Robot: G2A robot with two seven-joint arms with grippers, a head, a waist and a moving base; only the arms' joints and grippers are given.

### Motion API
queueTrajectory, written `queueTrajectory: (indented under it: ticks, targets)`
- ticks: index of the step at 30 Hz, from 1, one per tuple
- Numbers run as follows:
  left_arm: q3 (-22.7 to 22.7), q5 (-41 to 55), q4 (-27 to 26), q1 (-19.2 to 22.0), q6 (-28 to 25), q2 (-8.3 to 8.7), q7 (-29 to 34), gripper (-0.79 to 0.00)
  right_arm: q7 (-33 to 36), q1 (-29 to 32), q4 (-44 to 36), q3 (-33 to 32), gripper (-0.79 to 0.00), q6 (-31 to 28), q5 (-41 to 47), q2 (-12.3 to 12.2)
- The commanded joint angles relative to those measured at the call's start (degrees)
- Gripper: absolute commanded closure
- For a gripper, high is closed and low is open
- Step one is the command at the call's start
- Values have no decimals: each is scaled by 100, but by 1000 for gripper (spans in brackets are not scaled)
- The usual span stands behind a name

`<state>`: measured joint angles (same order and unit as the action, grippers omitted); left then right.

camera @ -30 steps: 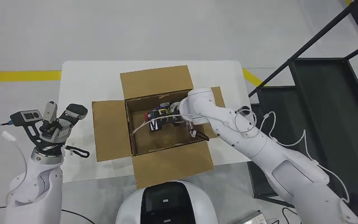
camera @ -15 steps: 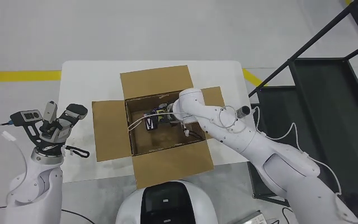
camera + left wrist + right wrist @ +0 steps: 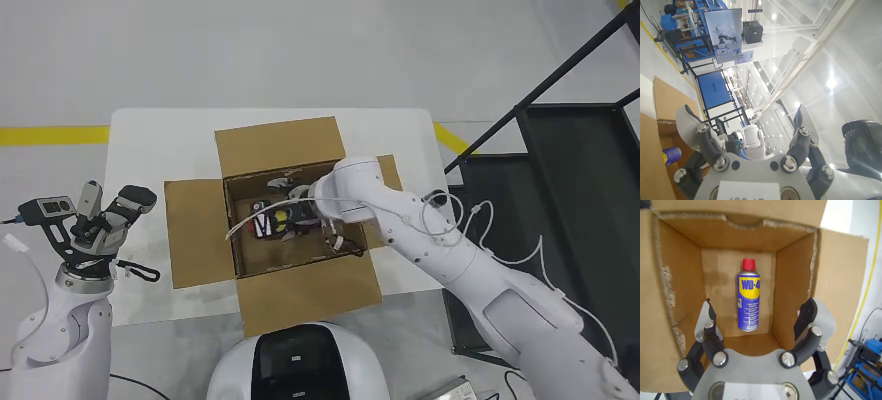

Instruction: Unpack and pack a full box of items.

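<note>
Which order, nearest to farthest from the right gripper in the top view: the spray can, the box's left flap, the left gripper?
1. spray can, inside the box, under the right gripper.
2. left flap, folded out on the robot's left.
3. left gripper, far out past that flap.

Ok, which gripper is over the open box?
The right gripper, open above the spray can inside the box. The left gripper, also open, is off to the side at the edge of the table.
</note>
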<state>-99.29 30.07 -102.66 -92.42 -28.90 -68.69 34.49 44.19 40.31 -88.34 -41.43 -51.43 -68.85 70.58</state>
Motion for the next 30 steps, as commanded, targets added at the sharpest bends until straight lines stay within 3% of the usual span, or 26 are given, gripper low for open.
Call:
queueTrajectory:
  ticks: [1, 6, 14, 21, 30]
  targets:
    - [0, 0, 0, 0, 0, 0, 0, -785, -48, 238, -304, -366, -785, -207, 182, -130]
    - [0, 0, 0, 0, 0, 0, 0, -785, -33, 901, -956, -1227, -785, -501, 681, -428]
    - [0, 0, 0, 0, 0, 0, 0, -785, -631, 1789, -1309, -2355, -785, -391, 1620, -703]
    - [0, 0, 0, 0, 0, 0, 0, -785, -1262, 2229, -1397, -2827, -785, -372, 1793, -807]
    - [0, 0, 0, 0, 0, 0, 0, -785, -1279, 2240, -1404, -2833, -785, -370, 1765, -810]
